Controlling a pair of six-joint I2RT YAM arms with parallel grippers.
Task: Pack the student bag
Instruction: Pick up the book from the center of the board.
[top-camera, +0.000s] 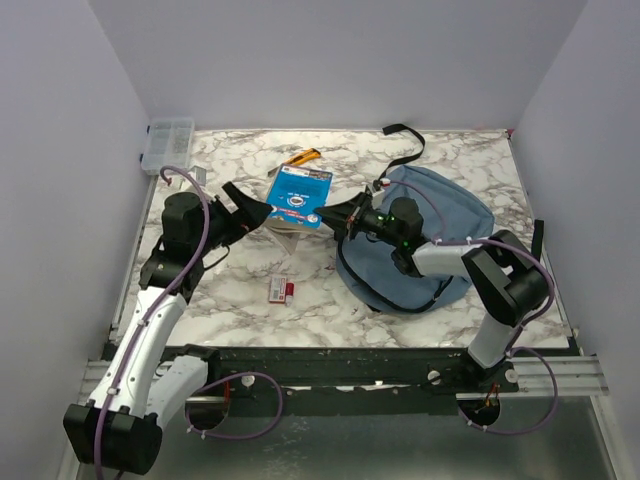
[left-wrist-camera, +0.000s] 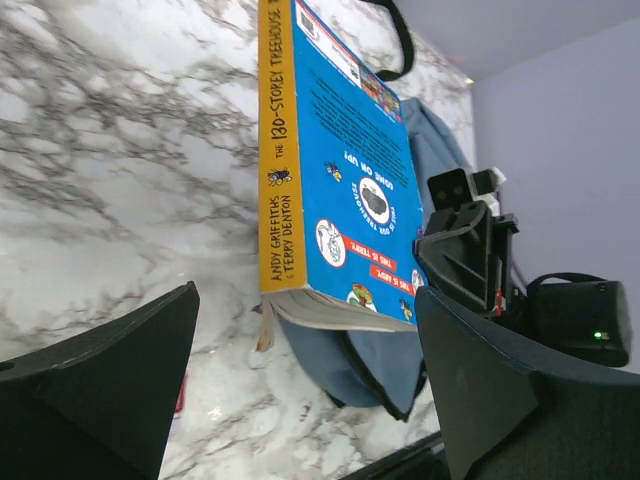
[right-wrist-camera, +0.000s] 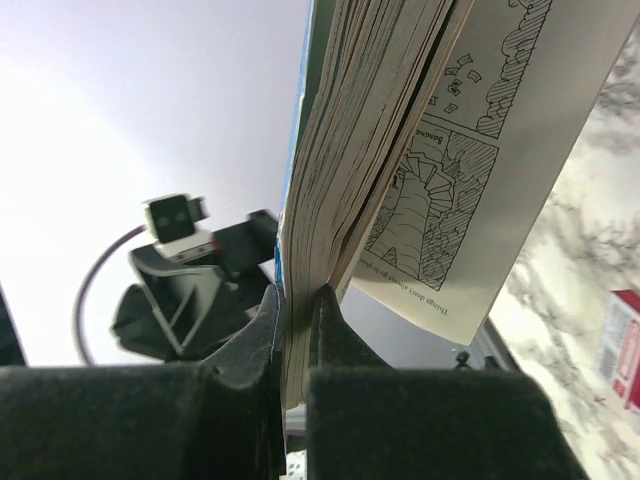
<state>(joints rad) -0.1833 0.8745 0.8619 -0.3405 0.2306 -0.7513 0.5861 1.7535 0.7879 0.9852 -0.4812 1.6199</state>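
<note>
A blue paperback book (top-camera: 300, 198) with a yellow spine (left-wrist-camera: 280, 150) hangs above the table, tilted. My right gripper (right-wrist-camera: 297, 300) is shut on the book's page edge (right-wrist-camera: 370, 130), and one loose illustrated page (right-wrist-camera: 480, 200) hangs away from the block. My left gripper (left-wrist-camera: 305, 300) stands open just left of the book (top-camera: 250, 205), its fingers on either side of the book's lower end without touching it. The student bag (top-camera: 450, 205), dusty blue and soft, lies at the right under my right arm, and part of it shows below the book (left-wrist-camera: 370, 370).
A clear plastic organiser box (top-camera: 168, 140) stands at the back left corner. An orange-yellow item (top-camera: 302, 157) lies behind the book. A small red and white packet (top-camera: 279, 290) lies on the marble near the front. The bag's black strap (top-camera: 405, 135) loops toward the back wall.
</note>
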